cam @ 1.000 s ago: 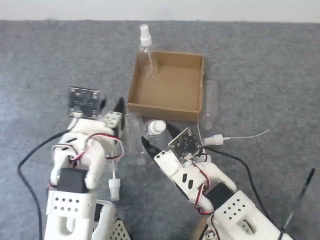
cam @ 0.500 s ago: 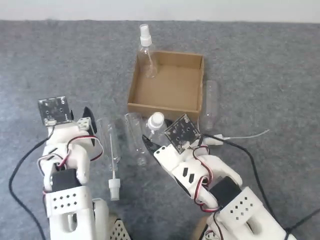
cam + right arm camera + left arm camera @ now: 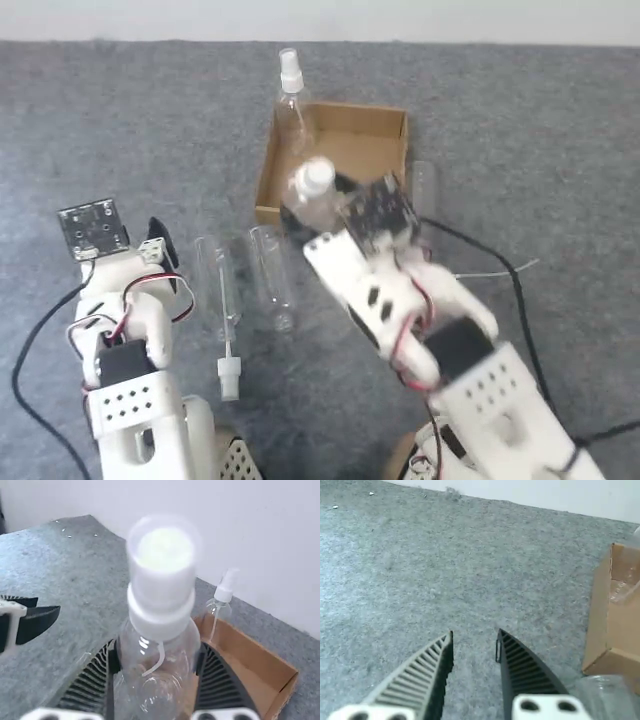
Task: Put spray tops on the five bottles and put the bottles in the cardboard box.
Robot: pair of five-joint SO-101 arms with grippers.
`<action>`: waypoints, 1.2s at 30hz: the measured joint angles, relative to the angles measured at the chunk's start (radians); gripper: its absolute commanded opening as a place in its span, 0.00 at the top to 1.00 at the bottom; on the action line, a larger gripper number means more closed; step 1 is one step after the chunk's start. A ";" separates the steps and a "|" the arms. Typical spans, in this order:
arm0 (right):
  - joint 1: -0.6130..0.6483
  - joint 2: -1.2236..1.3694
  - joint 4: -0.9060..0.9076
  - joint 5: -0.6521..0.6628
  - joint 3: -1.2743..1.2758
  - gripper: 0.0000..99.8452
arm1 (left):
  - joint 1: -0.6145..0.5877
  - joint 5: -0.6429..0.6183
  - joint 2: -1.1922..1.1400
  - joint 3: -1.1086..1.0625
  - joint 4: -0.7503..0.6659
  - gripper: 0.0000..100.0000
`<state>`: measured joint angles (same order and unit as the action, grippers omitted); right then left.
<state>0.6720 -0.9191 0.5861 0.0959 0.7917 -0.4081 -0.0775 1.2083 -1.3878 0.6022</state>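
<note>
My right gripper point(image 3: 325, 212) point(image 3: 156, 652) is shut on a clear bottle point(image 3: 310, 197) point(image 3: 159, 675) with a white spray top point(image 3: 161, 560). It holds the bottle upright in the air above the near left edge of the cardboard box point(image 3: 375, 135) point(image 3: 252, 667). Another capped bottle point(image 3: 291, 95) point(image 3: 220, 602) stands in the box's far left corner. Two open bottles point(image 3: 218, 285) point(image 3: 272, 272) lie on the carpet before the box. My left gripper point(image 3: 160, 238) point(image 3: 474, 639) is open and holds nothing, low over the carpet left of them.
A loose spray top point(image 3: 229, 377) with its tube lies at the mouth of the left lying bottle. Another clear bottle point(image 3: 425, 190) lies along the box's right side. A thin tube point(image 3: 495, 270) rests on the carpet to the right.
My right gripper has lifted the capped bottle off the carpet in front of the box and carried it up over the box's near edge. My left arm drew back to the left.
</note>
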 measured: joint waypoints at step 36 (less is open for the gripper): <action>-0.138 1.188 -0.181 -0.115 -0.749 0.98 | 0.000 0.000 0.000 -0.002 0.000 0.87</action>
<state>0.5340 0.2685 0.4051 -0.0192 0.0430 -0.4081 -0.0775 1.2083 -1.3894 0.6022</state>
